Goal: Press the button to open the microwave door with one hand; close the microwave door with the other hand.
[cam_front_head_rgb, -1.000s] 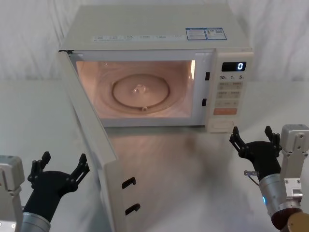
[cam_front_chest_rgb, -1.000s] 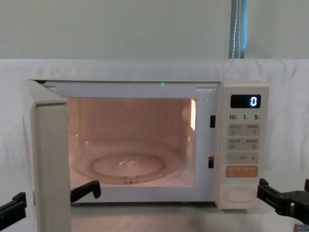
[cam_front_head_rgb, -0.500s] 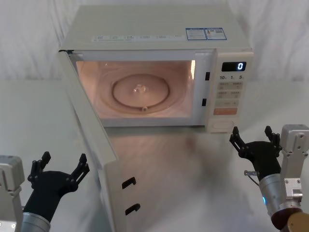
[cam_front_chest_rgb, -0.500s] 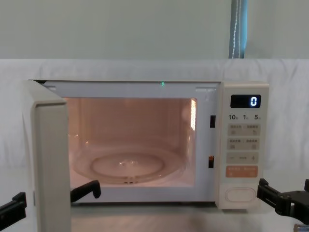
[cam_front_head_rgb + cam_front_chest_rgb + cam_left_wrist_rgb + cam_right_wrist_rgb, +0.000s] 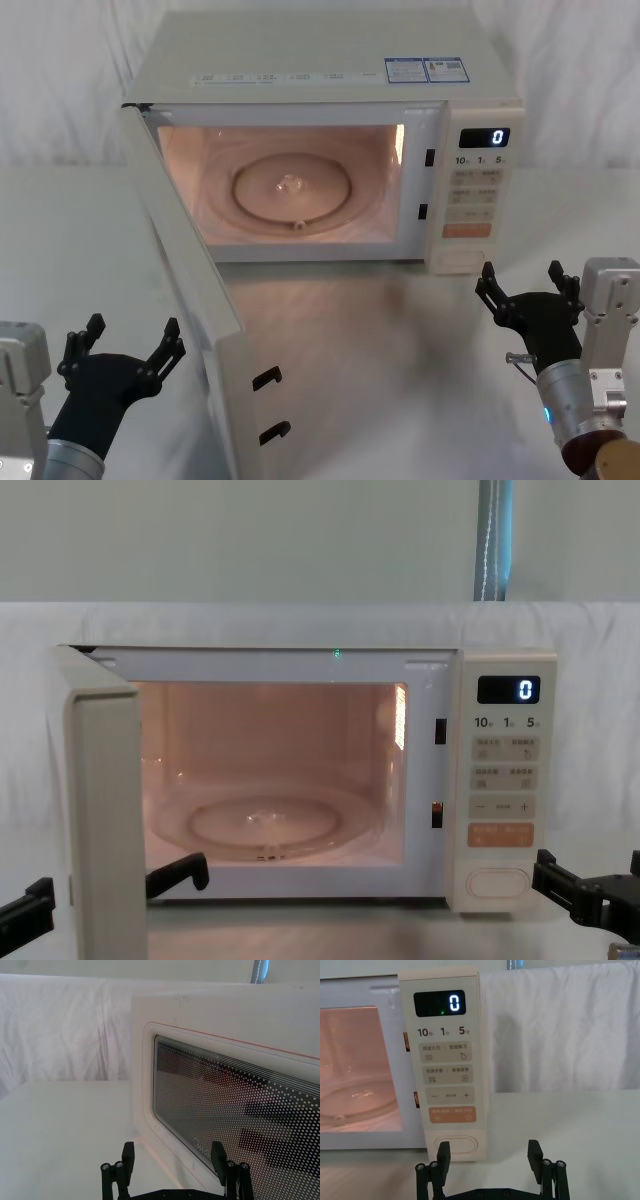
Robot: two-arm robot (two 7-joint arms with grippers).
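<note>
The microwave door (image 5: 190,300) stands swung wide open toward my left side, with the lit cavity behind it. Its mesh window (image 5: 235,1110) faces my left gripper (image 5: 173,1152), which is open and a short way off the door's outer face, near the table's front left (image 5: 133,330). The cream oval button (image 5: 456,1144) sits at the bottom of the control panel (image 5: 458,258). My right gripper (image 5: 489,1149) is open, low and just in front of the button without touching it (image 5: 521,275).
The microwave body (image 5: 320,60) fills the table's back middle; a glass turntable (image 5: 290,190) lies inside. An orange key (image 5: 452,1114) sits above the button, and the display (image 5: 440,1003) reads 0. White cloth hangs behind. Bare table lies before the cavity.
</note>
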